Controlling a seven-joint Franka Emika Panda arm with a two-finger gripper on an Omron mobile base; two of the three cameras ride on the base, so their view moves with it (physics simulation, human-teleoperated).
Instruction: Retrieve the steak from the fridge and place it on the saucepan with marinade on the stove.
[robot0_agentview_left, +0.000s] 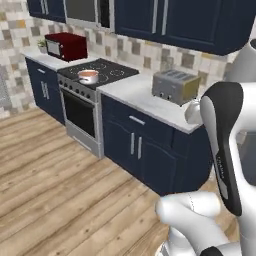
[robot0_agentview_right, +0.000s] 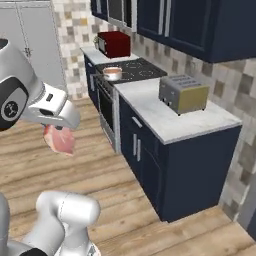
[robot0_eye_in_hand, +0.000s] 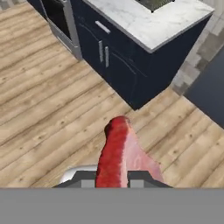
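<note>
gripper (robot0_agentview_right: 59, 131) clamped on steak (robot0_agentview_right: 60, 140), left-centre of right base view | saucepan (robot0_agentview_left: 88, 76) upper left on stove (robot0_agentview_left: 97, 72) | carry level, release low over marinade

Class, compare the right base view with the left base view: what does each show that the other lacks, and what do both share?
Right base view alone: the steak hanging from the shut gripper above the wooden floor. Left base view alone: the oven door seen from the front. Both share: the saucepan on the stove, the toaster on the white counter, and the red microwave.
</note>
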